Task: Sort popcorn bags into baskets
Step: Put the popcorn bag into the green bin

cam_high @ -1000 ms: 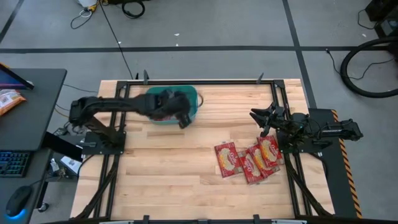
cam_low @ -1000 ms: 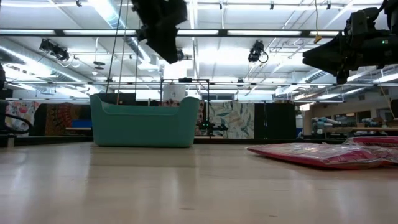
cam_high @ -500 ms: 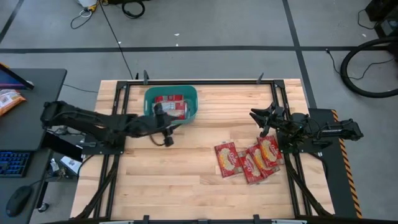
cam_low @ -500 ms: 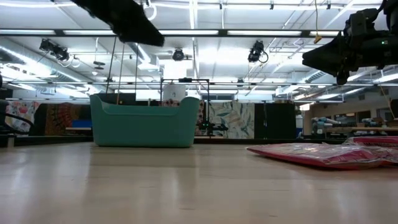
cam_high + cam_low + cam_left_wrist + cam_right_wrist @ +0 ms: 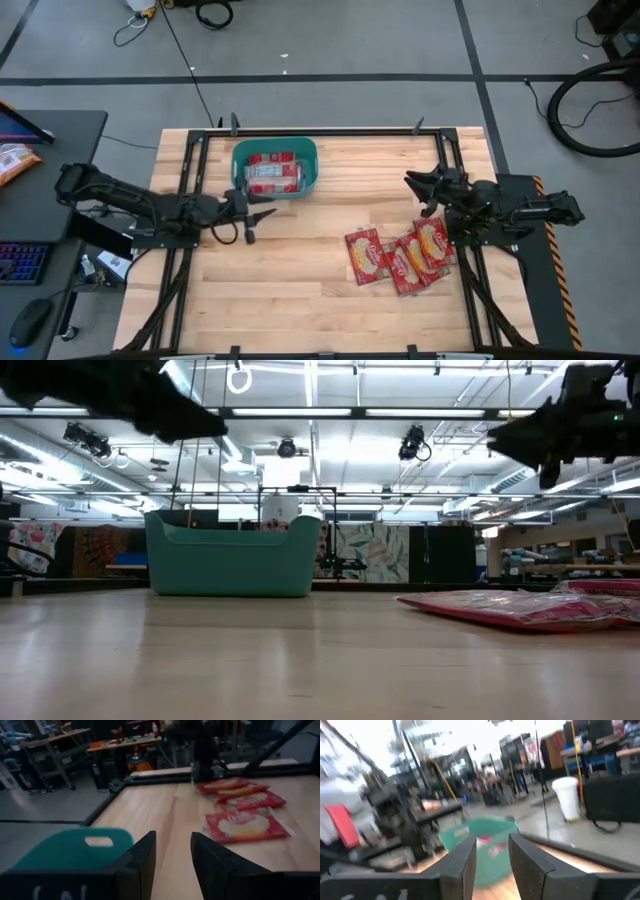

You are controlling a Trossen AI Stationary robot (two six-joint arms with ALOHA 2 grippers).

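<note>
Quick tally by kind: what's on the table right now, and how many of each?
Popcorn bags loose on the table: 4, overlapping
Popcorn bags in the teal tub: at least 2, stacked, exact count unclear
Teal tub: 1
Grippers: 2, left gripper and right gripper, both open and empty
Total: at least 9

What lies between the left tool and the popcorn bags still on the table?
Only bare wood, per the high view: nothing sits between the left tool and the popcorn bags.
</note>
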